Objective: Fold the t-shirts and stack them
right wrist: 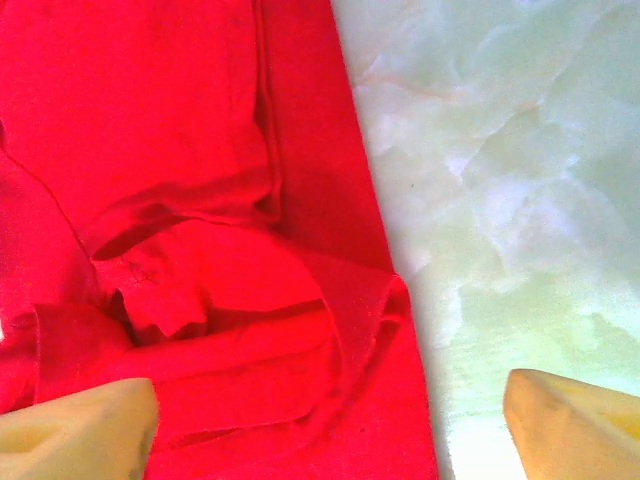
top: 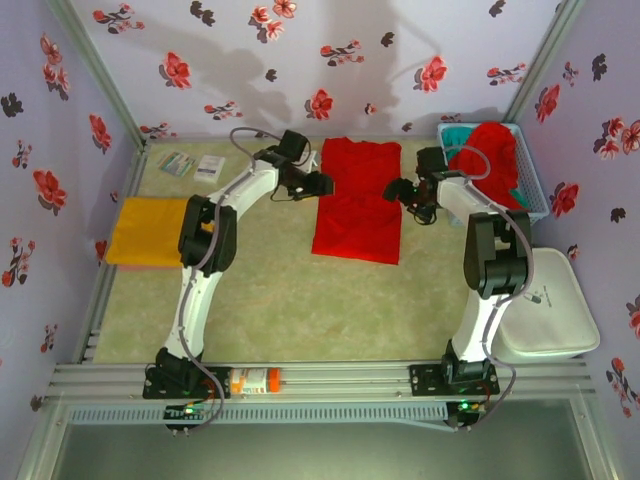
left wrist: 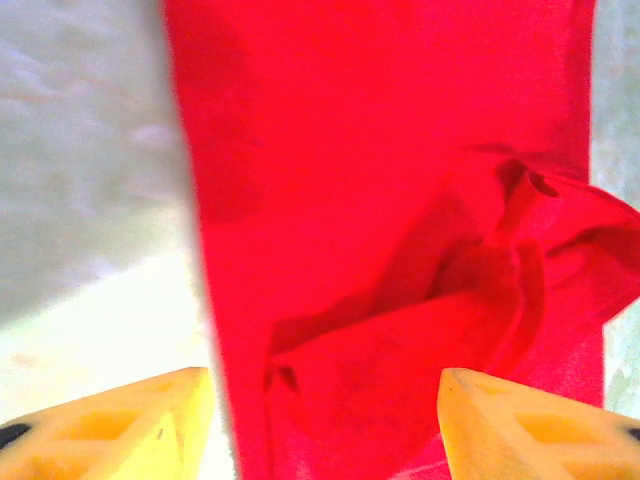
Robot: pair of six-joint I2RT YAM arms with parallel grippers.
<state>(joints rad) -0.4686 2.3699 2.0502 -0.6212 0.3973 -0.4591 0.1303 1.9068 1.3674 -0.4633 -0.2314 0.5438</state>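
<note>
Landmark: red shirt (top: 358, 200), spread at mid-table (top: 280, 300), far side.

Well left of it: orange shirt (top: 150, 232), folded to a neat rectangle. Judged done, and likely the base of the stack.

Just left of it: left gripper (left wrist: 325, 380), jaws apart, nothing pinched. The cloth lies beneath them.

Red shirt itself: narrowed to a long strip. Both wrist views show loose, bunched folds near the strip's middle. Judged part-folded, with the cross fold and the move onto the stack not yet done.

Just right of it: right gripper (right wrist: 330, 382), jaws wide and empty, over the shirt's edge and bare table.

Further right: basket (top: 532, 200) with a red heap (top: 490, 150) and a teal shirt (top: 458, 134), both unfolded. At least two are left.

Unclear: the number of shirts in the heap. The teal shirt is mostly buried. The fingers are cut off at the bottom of both wrist views.
</note>
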